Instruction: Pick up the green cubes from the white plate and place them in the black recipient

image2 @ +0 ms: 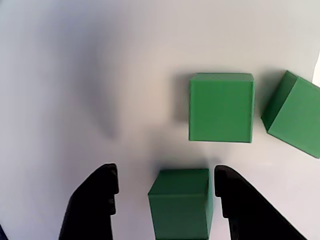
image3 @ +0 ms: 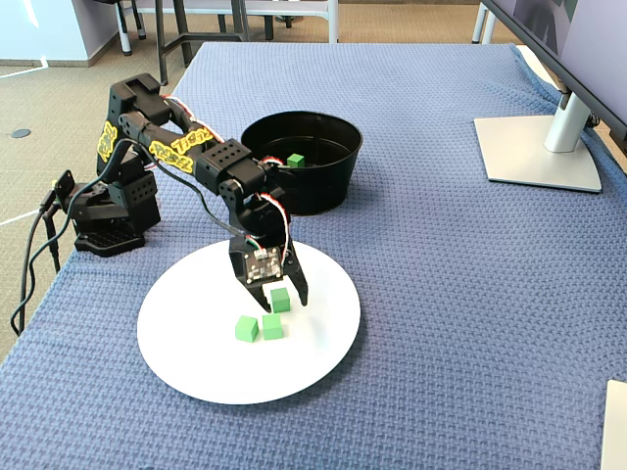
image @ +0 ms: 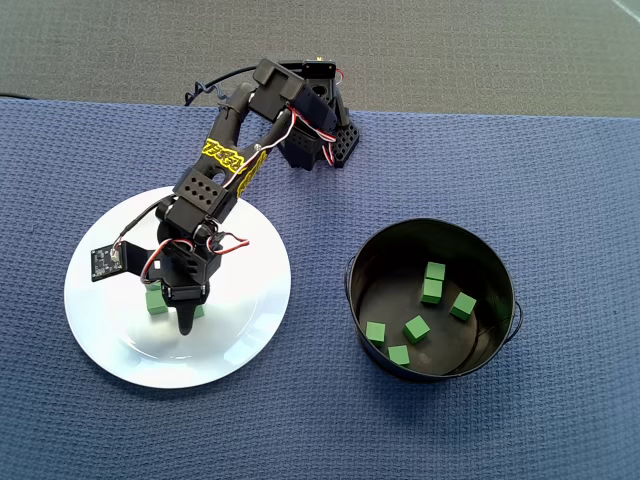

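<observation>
Black pot: round black metal recipient (image: pixel 431 297) with tall straight walls, a dark shiny inside and a thin wire handle, standing on the blue woven cloth (image: pixel 560 180), to the right of the plate in the overhead view and apart from it.
Pot contents: six small matte green cubes (image: pixel 417 328) lie loose on its floor in the overhead view, two of them touching near the far wall; the fixed view shows only one over the rim (image3: pixel 295 160).
Plate: large round glossy white plate (image: pixel 110 345) with a shallow rim, wider than the pot, lying flat on the cloth.
Plate contents: three green cubes, all near the middle. In the fixed view, two (image3: pixel 246 328) (image3: pixel 272 326) sit side by side and the third (image3: pixel 280 300) sits just behind them.
Cube look: identical, sharp-edged, evenly bright green, unmarked; each far smaller than the plate.
Gripper: black two-finger gripper (image2: pixel 165 187) points down over the plate, jaws spread apart, straddling one cube (image2: pixel 181 202). Gaps show on both sides of it, so neither finger touches it.
Other cubes in the wrist view: one square-on (image2: pixel 221 107) beyond the fingertips, one turned at an angle (image2: pixel 295 114) just beside it at the right edge.
Arm: black, with yellow-lettered bands, base (image3: pixel 103 220) on the cloth beside the plate.
</observation>
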Motion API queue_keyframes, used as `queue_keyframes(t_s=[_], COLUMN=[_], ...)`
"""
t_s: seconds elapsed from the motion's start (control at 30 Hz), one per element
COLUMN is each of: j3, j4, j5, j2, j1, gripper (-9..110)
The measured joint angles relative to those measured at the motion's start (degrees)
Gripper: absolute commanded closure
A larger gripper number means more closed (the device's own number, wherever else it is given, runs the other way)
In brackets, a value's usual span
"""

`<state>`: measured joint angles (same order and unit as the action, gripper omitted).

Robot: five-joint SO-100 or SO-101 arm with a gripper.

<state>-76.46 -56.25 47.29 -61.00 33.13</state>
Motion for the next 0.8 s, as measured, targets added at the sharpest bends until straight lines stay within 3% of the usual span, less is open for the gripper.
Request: queue_keyframes(t_s=[0.4,0.6,0.8], j3=[-1.2,-2.5,-2.5], j4=[-2.5,-2.7,-2.3], j5=[-2.4,-3.9,-5.2], j2=[-1.3,-3.4,-3.4], j1=[-1.8,-2.2,-2.2], gripper=[83,100,101])
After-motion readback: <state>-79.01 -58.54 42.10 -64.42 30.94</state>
